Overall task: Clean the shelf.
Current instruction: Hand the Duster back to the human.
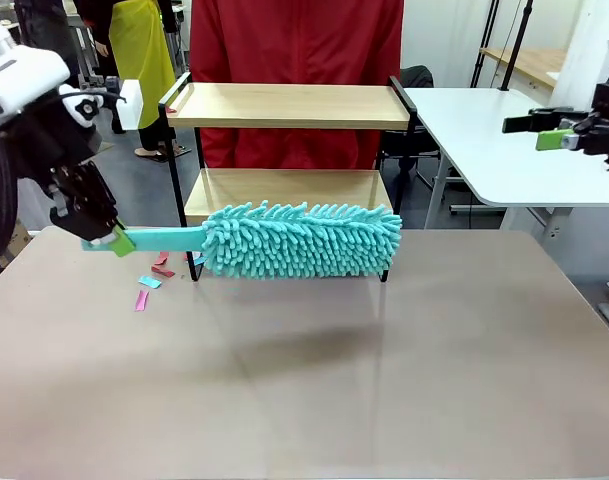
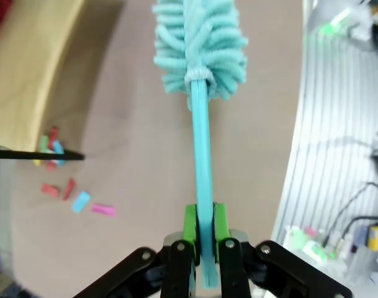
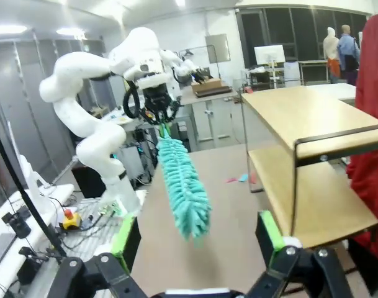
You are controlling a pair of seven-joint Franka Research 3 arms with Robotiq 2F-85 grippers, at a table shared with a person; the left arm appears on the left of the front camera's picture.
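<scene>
- Presently, the left claw [image 1: 112, 240] is clamped on the flat turquoise handle of a fluffy turquoise microfibre duster [image 1: 299, 240], holding it level well above the brown bench [image 1: 304, 390].
- Risk: the grip sits at the handle's far end; the long head could lever and twist in the pads on contact with a board or rail.
- Risk: small pink, red and blue paper scraps [image 1: 149, 285] lie on the bench by the rack's left leg; a low sweep would scatter them.
- The two-tier shelf of light wooden boards on a thin black frame [image 1: 289, 105] stands at the bench's far edge, just behind the duster head, well to the side of the left claw.
- The right claw [image 1: 554, 130] hangs spread and empty, well apart from the shelf.
</scene>
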